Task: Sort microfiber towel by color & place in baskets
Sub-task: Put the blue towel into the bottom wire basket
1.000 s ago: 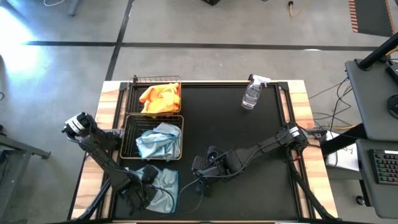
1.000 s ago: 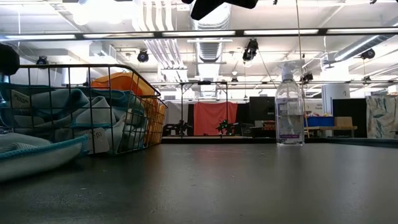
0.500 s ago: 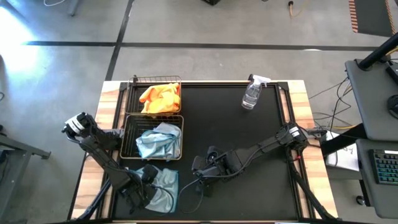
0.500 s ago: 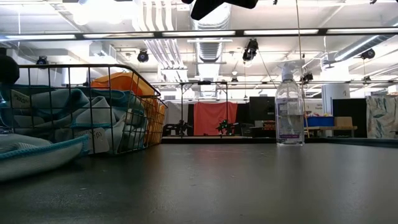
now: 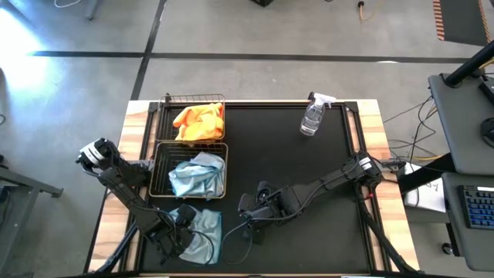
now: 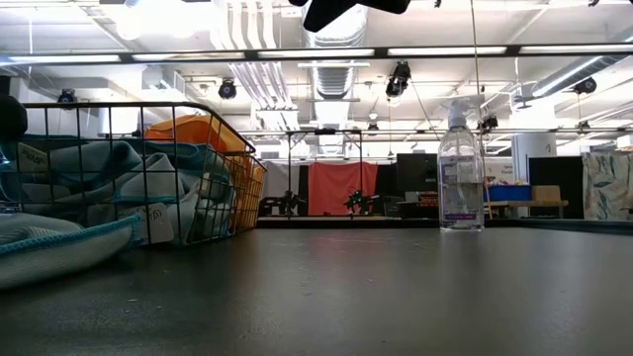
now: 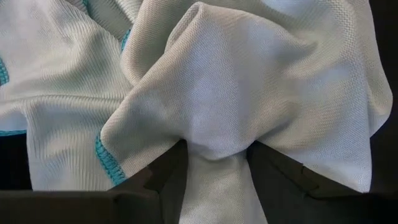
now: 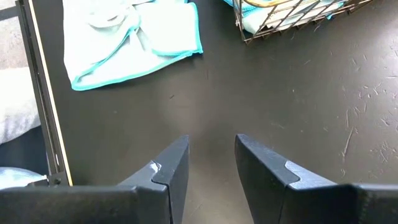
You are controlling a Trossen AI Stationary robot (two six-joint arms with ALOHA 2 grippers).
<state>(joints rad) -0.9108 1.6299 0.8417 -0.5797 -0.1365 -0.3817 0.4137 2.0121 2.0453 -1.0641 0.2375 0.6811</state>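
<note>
At the table's near-left corner, the left gripper (image 7: 214,163) pinched a pale towel (image 5: 202,232). The thin fold could slip out on lifting. The right gripper (image 8: 211,163) waited open, mid-table.

Inside a large industrial lab hall: exposed ceiling ducts (image 6: 326,40), strip lighting (image 6: 435,51), bare concrete floor (image 5: 255,73), cluttered workbenches (image 6: 514,203) beyond the black test table (image 6: 396,287).

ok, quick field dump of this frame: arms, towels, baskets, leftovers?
left gripper: shut on the loose pale blue-grey microfiber towel at the table's near left
right gripper: open, empty, above the bare black table
far dark wire mesh basket: orange towels
near dark wire mesh basket: blue-grey towels
clear plastic spray bottle: upright, far right
</note>
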